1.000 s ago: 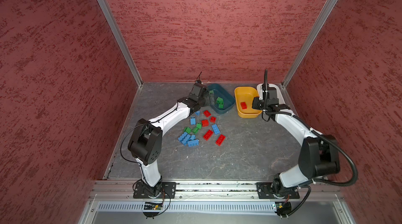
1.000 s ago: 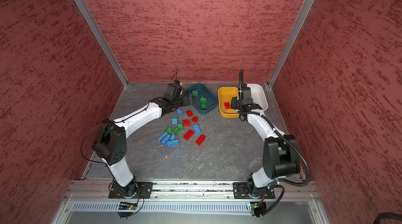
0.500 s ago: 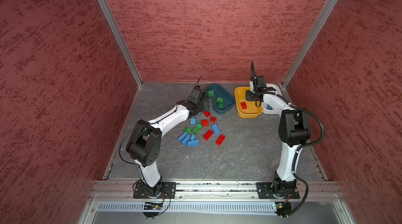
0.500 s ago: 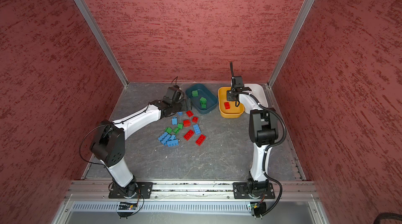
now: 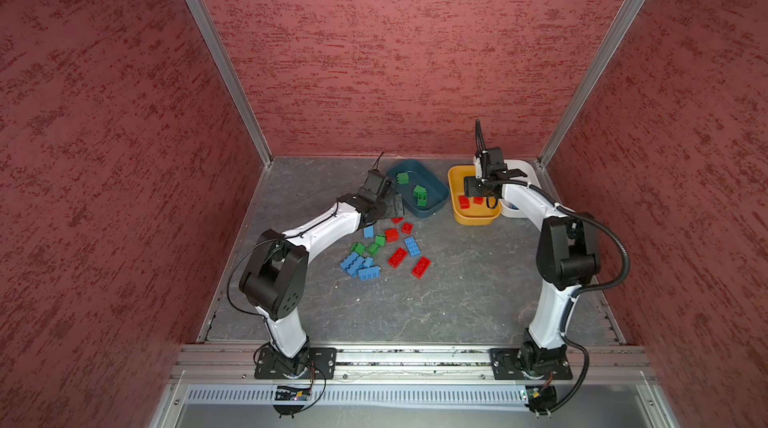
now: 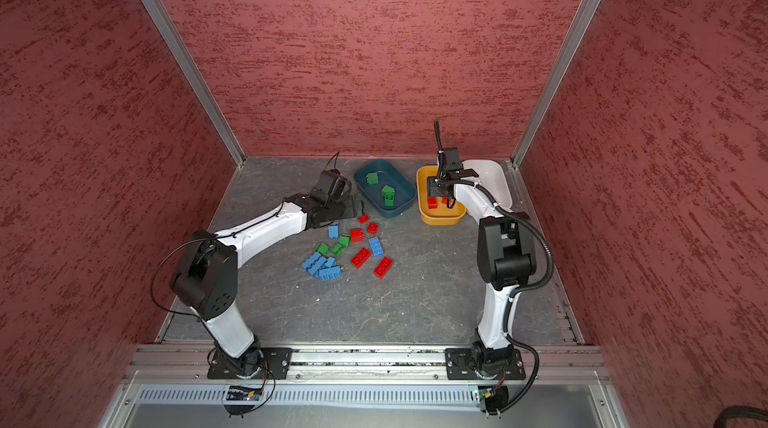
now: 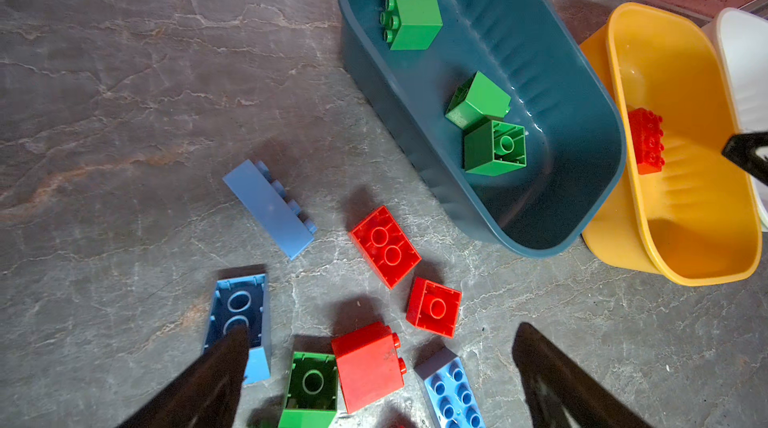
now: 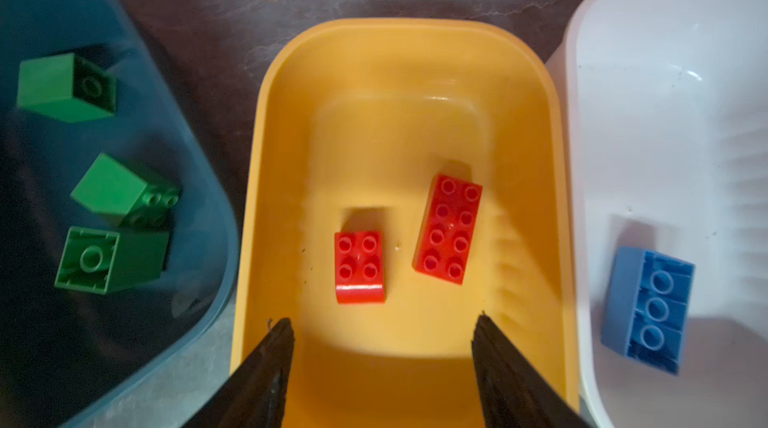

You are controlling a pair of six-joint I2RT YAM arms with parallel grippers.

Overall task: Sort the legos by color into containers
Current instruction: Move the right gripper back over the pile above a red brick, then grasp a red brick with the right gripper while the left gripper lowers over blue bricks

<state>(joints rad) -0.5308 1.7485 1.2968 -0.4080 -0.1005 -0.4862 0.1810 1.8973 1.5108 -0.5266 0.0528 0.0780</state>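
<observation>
Our right gripper (image 8: 382, 320) has just sprung open and empty over the orange-yellow tub (image 8: 407, 26), where we now count a square red brick (image 8: 359, 265) and an oblong red brick (image 8: 449, 228) instead of one, leaving the loose bricks (image 5: 398, 257) unsorted.

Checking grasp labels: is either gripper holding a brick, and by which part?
Nothing is held. The right gripper is open over the orange-yellow tub, two red bricks lying free inside; the left gripper is open above the loose bricks.

Front floor (image 5: 415, 313) free; legos (image 5: 397, 257) clutter middle; containers (image 5: 434, 186) wall back.
</observation>
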